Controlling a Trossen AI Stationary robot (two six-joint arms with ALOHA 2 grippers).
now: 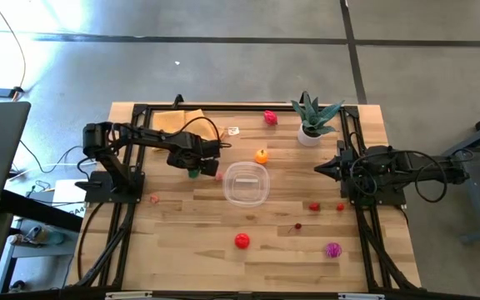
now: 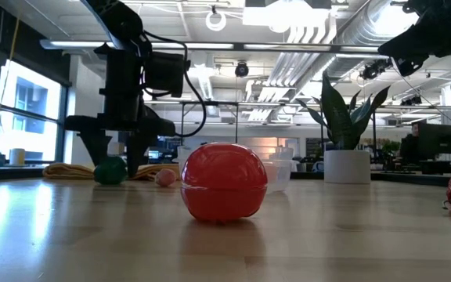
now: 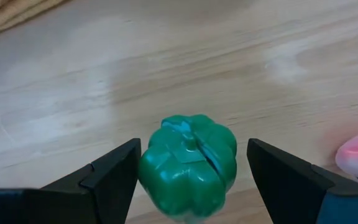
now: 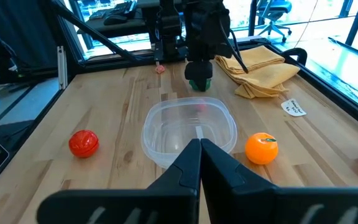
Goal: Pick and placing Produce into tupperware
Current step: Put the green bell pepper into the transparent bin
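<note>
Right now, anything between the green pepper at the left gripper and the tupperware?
Yes, one small thing. The left gripper straddles the green pepper, fingers open on either side. Between it and the tupperware lies a small pink piece, low on the wood.

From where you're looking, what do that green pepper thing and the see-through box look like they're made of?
The green pepper looks like moulded plastic: glossy, one even colour, with smooth lobes and a seam across the top. The clear box seems to be thin, shiny plastic; the wooden tabletop shows through its walls, and its rim catches the light. Both are judged by look only.
</note>
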